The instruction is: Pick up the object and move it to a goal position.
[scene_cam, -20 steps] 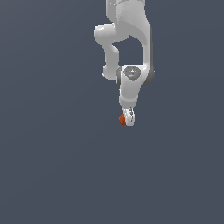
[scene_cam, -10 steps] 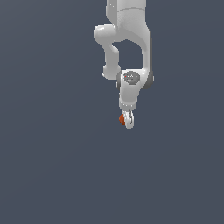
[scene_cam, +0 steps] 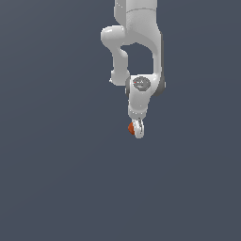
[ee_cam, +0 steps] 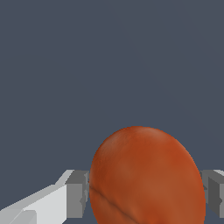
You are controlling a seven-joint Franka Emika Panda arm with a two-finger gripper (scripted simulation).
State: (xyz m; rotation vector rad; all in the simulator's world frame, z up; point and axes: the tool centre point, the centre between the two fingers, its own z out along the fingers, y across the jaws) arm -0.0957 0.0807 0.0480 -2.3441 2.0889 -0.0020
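The orange-red ball [ee_cam: 146,177] sits between the two grey finger pads [ee_cam: 78,192], which press against its sides in the wrist view; the gripper [scene_cam: 137,129] is pinched on it. In the exterior view the ball [scene_cam: 130,127] shows only as a small orange spot at the tip of the white arm [scene_cam: 141,52], on the exterior view's left of the fingers.

The main risk, as I judge it, is slip: the ball is round and smooth-looking, so a quick swing or a slackened pinch could let it roll out from between the pads.

Around the gripper there is only plain dark grey ground [scene_cam: 56,179], with no edge, wall or other thing in sight, and no goal marker that I can see
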